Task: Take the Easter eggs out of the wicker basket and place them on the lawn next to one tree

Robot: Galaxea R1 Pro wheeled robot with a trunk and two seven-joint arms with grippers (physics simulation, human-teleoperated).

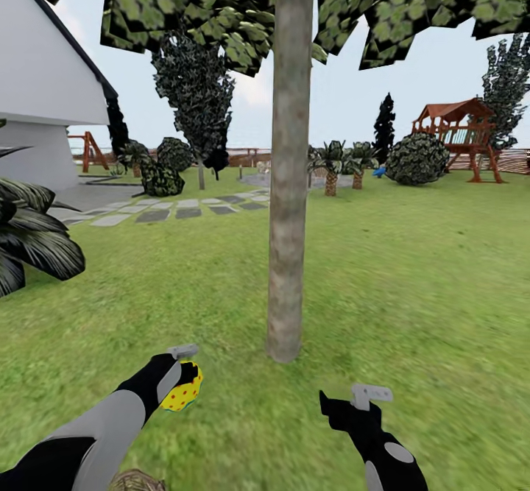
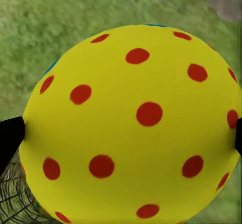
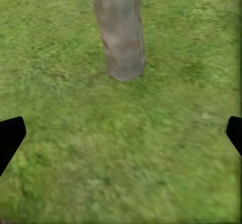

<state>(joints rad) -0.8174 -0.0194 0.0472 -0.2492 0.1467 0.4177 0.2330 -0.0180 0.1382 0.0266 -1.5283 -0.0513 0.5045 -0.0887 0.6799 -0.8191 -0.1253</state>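
My left tool [image 1: 180, 373] is clamped on one Easter egg [image 1: 182, 389], yellow with red dots and a hint of blue banding at its edge. From my left wrist camera the egg [image 2: 133, 123] bulges large between the two dark fingertips [image 2: 10, 136], one on each side and both touching its shell. I can read no writing, brand or label on the egg or anywhere else.

The wicker basket [image 1: 137, 481] sits at the bottom edge of my head view, just beneath my left forearm; a patch of its open weave [image 2: 12, 201] also peeks out beside the egg in the wrist view. I cannot tell what lies in it.

My right tool [image 1: 368, 395] hangs over the lawn [image 1: 412, 277] with its fingers [image 3: 10, 136] spread apart and nothing between them. Ahead of it stands the tree [image 1: 288, 182], a straight grey-brown trunk whose base [image 3: 121, 38] meets the grass near both tools, between them in my head view.

Farther off are stone paving slabs [image 1: 169, 210], a white house [image 1: 44, 86], dark shrubs [image 1: 417, 158] and a wooden playset [image 1: 464, 134].
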